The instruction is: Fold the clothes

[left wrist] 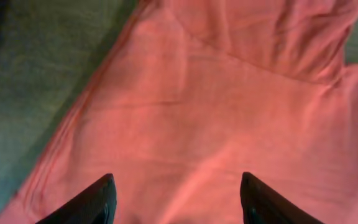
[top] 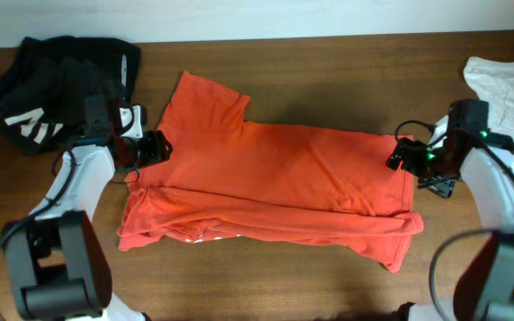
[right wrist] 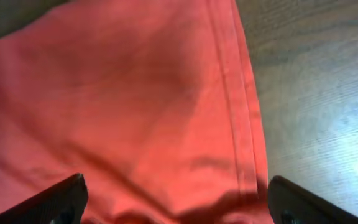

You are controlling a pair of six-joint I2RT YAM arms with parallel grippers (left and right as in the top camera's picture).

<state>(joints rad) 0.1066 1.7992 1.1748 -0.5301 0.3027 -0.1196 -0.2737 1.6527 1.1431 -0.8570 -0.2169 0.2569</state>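
Note:
The red-orange T-shirt [top: 275, 178] lies spread on the brown table, its near long edge folded over, with a bit of white print showing at the lower left. My left gripper [top: 157, 147] is open at the shirt's left edge; its wrist view shows both fingers [left wrist: 176, 186] spread over the red cloth [left wrist: 216, 106]. My right gripper [top: 400, 153] is open at the shirt's right edge; its fingers [right wrist: 176, 193] straddle the hemmed edge [right wrist: 241, 112]. Neither holds cloth.
Black garments with white stripes [top: 61, 85] lie heaped at the back left. A plain white garment [top: 511, 89] lies at the back right. Bare brown table [top: 328, 71] runs behind the shirt and along the front.

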